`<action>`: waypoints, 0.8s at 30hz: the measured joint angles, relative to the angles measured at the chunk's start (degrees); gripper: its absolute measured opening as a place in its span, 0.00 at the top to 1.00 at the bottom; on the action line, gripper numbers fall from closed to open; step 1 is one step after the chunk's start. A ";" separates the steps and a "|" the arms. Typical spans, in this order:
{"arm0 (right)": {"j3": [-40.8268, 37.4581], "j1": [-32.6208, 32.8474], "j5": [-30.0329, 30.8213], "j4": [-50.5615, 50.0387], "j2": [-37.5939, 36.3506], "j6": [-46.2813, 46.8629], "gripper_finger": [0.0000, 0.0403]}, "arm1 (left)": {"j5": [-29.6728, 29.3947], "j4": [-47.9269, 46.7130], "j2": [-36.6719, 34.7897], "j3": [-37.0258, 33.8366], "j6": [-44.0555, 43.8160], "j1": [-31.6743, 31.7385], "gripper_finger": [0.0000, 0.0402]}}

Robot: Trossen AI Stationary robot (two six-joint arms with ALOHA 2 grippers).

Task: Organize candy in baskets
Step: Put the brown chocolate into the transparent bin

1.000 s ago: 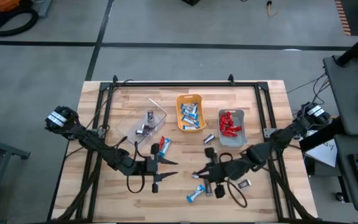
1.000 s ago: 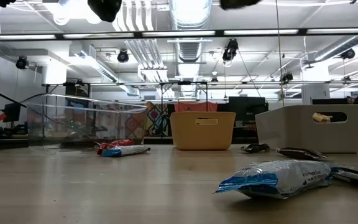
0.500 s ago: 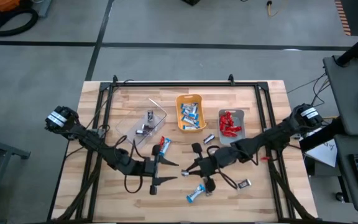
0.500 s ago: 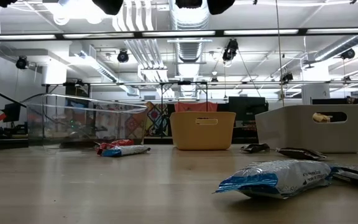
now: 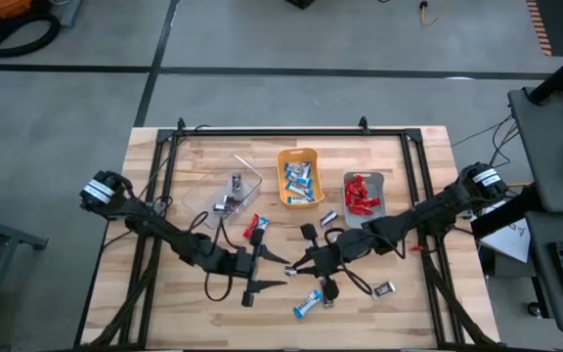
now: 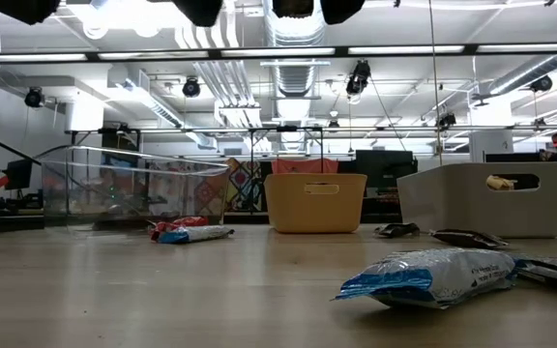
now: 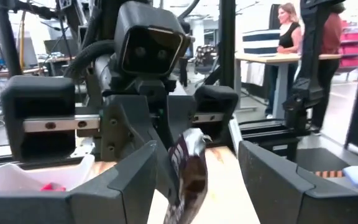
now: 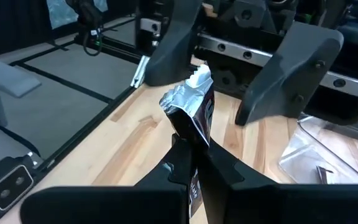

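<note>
The right gripper (image 8: 188, 162) has its jaws clamped on a dark candy bar (image 8: 191, 112), above the bench's (image 5: 413, 308) middle. The left gripper's (image 7: 194, 180) jaws stand apart around it. This looks like a hand-over; next, the left should close.

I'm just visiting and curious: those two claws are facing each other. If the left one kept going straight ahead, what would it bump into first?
Probably the dark silver-grey candy bar, which the shut right gripper holds up facing it. The open left gripper already has a finger on either side of the wrapper, though depth is hard to judge.
</note>
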 joint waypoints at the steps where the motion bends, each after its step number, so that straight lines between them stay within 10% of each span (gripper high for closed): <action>1: 0.00 -0.01 0.00 -0.06 0.00 -0.03 0.97 | -0.03 0.02 0.79 0.67 0.37 0.20 0.49; 8: 0.00 -0.01 0.01 -0.13 0.00 -0.14 0.97 | 0.02 -0.15 3.32 4.06 5.65 0.40 0.56; 18: -0.07 -0.23 -0.12 -0.55 0.00 1.20 0.97 | -0.08 -0.50 3.29 3.75 4.53 0.55 0.96; 24: 0.07 -0.34 -0.19 -0.74 -0.06 3.36 0.97 | -0.29 -1.17 3.09 4.06 4.08 0.58 0.96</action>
